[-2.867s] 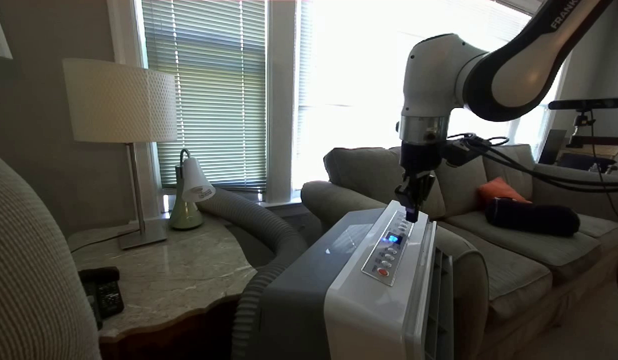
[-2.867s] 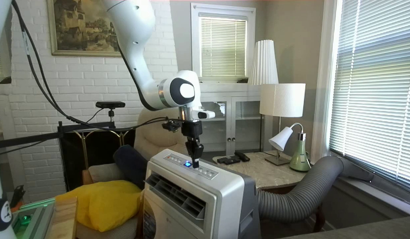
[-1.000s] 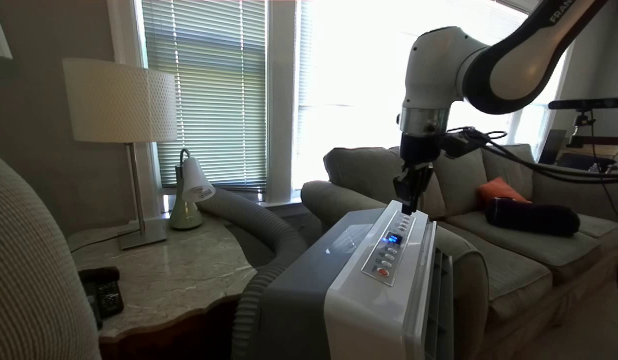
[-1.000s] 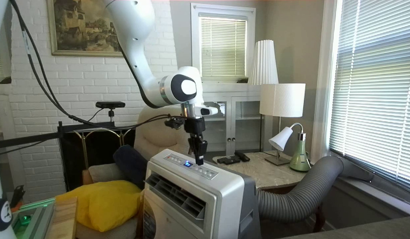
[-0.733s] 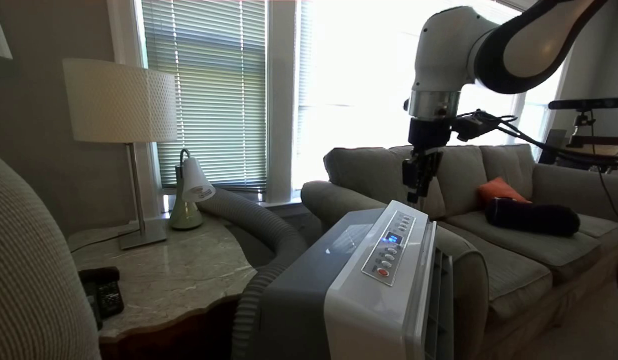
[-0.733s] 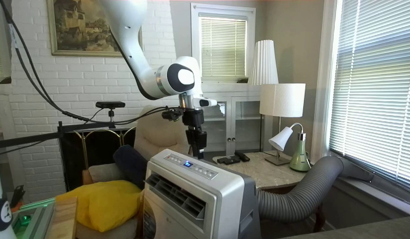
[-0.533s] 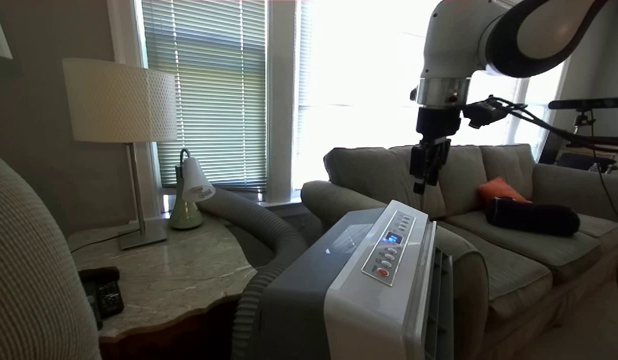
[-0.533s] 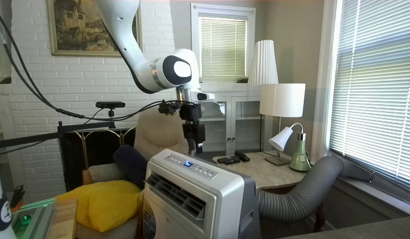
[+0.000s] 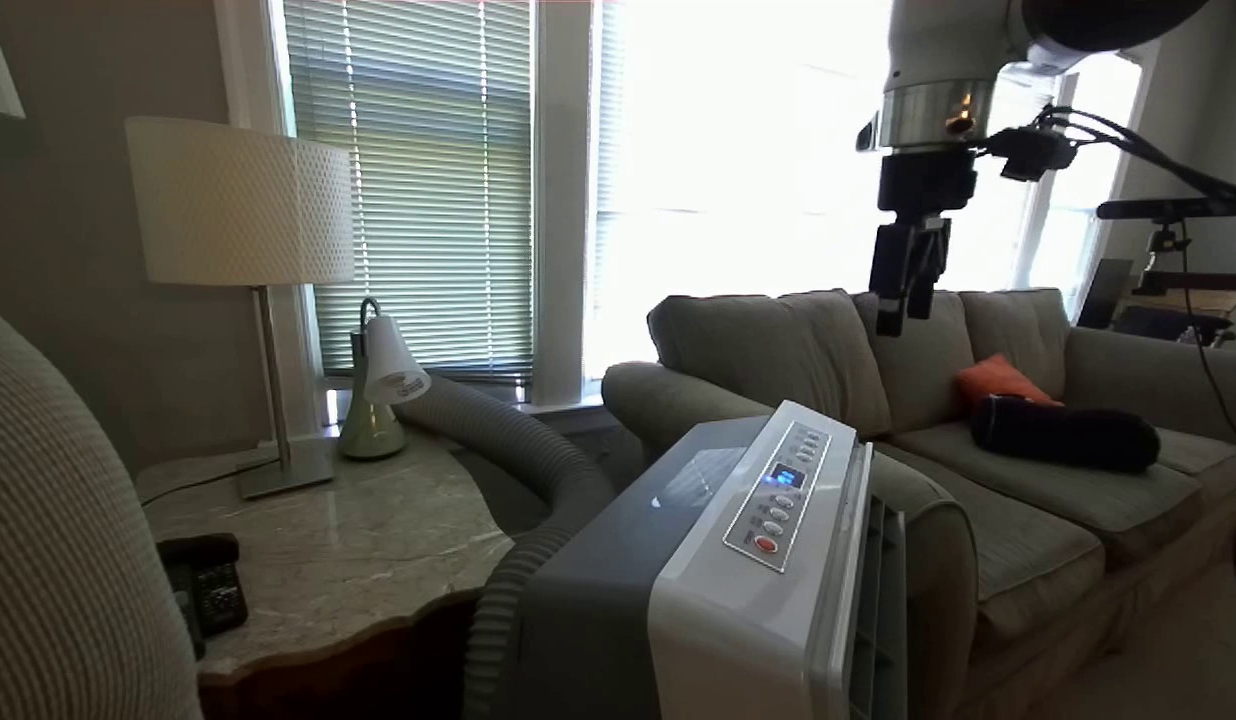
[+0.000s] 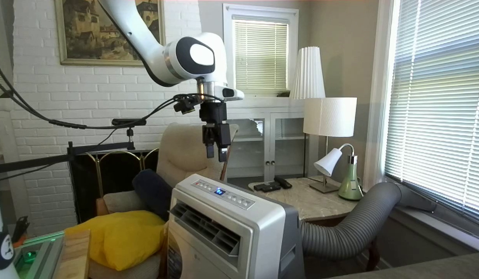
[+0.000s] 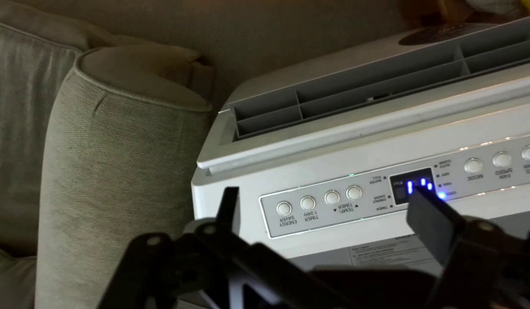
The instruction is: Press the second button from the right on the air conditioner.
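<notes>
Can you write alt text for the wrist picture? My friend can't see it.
Black robot fingers, spread apart, show in front of a portable air conditioner and its control strip. White buttons flank the blue-lit display, which one finger partly covers; the labels look upside down, and a beige-grey sofa arm stands at left.

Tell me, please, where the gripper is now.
In an exterior view, the gripper hangs just left of centre, above the air conditioner, before the beige armchair.

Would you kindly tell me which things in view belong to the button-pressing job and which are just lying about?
Job: gripper, air conditioner, timer button (second from the right, labels upright).
Lying about: yellow cushion, orange cushion, telephone, green lamp.
</notes>
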You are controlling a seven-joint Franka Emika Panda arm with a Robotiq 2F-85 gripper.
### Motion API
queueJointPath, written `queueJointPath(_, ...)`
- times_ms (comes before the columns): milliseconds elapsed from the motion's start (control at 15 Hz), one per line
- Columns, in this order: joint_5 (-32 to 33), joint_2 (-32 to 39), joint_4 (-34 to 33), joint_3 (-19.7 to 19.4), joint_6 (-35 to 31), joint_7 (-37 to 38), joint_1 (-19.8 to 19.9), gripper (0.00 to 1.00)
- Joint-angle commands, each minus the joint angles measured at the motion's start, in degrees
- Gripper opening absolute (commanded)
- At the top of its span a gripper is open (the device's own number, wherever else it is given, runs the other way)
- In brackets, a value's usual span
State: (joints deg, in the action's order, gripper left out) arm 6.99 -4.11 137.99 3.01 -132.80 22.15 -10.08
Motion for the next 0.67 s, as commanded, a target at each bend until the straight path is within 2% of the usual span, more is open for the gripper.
queueJointPath(0, -3.29, -4.74, 1.49, 1.51, 4.65, -2.64, 1.74, 1.0)
queueJointPath(67, -3.28, -5.22, 1.38, 1.64, 5.42, -2.34, 1.97, 1.0)
queueJointPath(133, -1.4, -2.47, -0.06, 2.24, 3.68, -0.51, 2.13, 1.0)
queueJointPath(600, -1.57, -3.5, -0.01, 2.43, 4.85, -0.53, 2.49, 1.0)
